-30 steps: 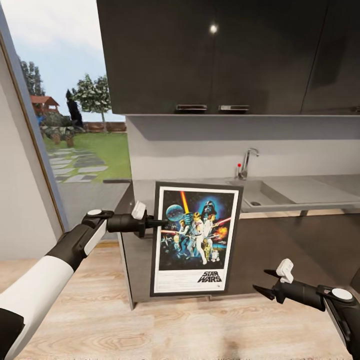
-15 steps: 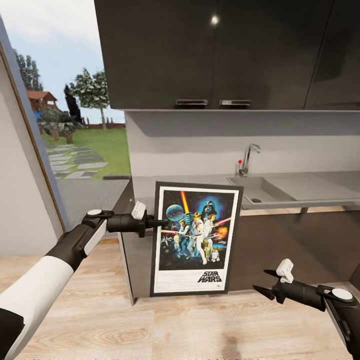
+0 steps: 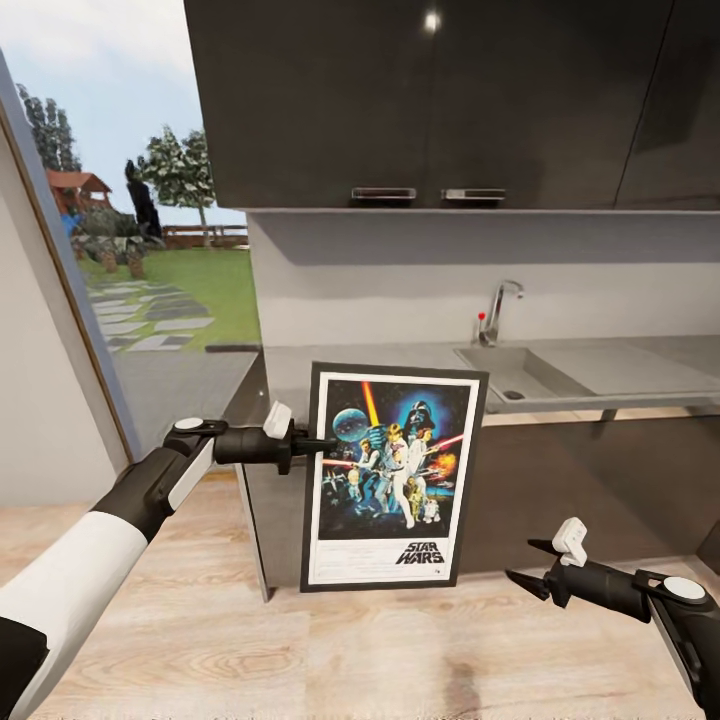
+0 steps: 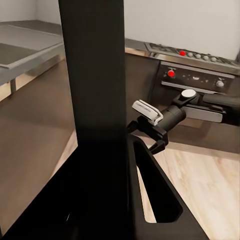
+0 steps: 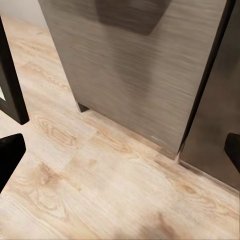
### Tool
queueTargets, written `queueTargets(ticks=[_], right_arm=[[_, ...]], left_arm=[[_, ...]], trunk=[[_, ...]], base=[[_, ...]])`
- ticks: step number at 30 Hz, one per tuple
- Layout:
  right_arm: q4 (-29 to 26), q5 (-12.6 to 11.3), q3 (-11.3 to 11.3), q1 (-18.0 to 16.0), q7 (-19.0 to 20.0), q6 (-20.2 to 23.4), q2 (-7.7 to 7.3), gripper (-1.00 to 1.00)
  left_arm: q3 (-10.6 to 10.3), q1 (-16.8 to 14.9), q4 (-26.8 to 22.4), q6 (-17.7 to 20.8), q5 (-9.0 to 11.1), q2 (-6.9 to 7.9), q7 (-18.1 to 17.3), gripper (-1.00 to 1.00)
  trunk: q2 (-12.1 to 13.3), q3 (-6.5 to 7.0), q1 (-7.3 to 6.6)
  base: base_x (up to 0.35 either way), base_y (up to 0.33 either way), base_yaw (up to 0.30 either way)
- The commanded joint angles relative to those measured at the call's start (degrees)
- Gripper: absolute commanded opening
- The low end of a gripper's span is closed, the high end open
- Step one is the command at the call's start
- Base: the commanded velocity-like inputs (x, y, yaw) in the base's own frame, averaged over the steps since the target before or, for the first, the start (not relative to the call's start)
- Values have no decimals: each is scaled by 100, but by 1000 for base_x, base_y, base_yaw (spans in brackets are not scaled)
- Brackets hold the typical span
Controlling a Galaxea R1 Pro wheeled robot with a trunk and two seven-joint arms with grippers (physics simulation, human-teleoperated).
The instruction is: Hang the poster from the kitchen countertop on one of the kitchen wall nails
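Observation:
The poster (image 3: 390, 475), a framed Star Wars print, hangs upright in front of the counter's end, off the floor. My left gripper (image 3: 318, 445) is shut on its left edge at mid height. In the left wrist view the poster's dark edge (image 4: 95, 100) runs between the fingers (image 4: 155, 192). The kitchen countertop (image 3: 400, 357) lies behind the poster, with its sink (image 3: 512, 375) and tap (image 3: 497, 310). Low at the right, my right gripper (image 3: 522, 563) stands open and empty, apart from the poster; it also appears as the right gripper (image 4: 150, 127). The poster's lower corner (image 5: 10, 85) appears beside the open right gripper (image 5: 120, 152).
Dark upper cabinets (image 3: 430, 100) hang over the counter. A large window (image 3: 130, 260) onto a garden is at the left, beside a white wall (image 3: 40, 420). Wooden floor (image 3: 350, 650) spreads below. A stove with red knobs (image 4: 200, 75) stands beyond the right arm.
The whole view has shifted: cabinets, counter and tap have drifted slightly upward, so the camera has moved. Both arms and the held poster keep their places in the picture.

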Motion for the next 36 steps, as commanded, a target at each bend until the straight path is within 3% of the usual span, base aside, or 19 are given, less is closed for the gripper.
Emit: queueTargets(ticks=[1, 15, 19, 27, 31, 36], right_arm=[[-8, 28, -16, -5, 34, 36, 4, 100], [-8, 25, -15, -5, 34, 36, 5, 100], [-8, 20, -9, -5, 34, 36, 12, 100], [-7, 13, 1, -8, 34, 48, 24, 100], [-14, -31, 2, -42, 65, 325, 19, 100], [-20, -127, 11, -182, 445, 593, 10, 100]], left_arm=[[-26, -7, -4, 42, 52, 8, 13, -100], [-27, -7, -26, 42, 59, 8, -4, -100], [-20, -7, -29, 49, 53, 8, -281, -100], [-20, -7, -23, 51, 52, 8, -374, -100], [-24, -7, -27, 51, 57, 4, -384, -100], [-27, -7, -25, 51, 55, 2, -387, -100]], trunk=[[-4, -16, 0], [-4, -145, 0], [-4, -173, 0], [-4, -182, 0], [-4, -183, 0], [-4, -183, 0]], base=[[0, 0, 0], [0, 0, 0], [0, 0, 0], [0, 0, 0], [0, 0, 0], [0, 0, 0]])
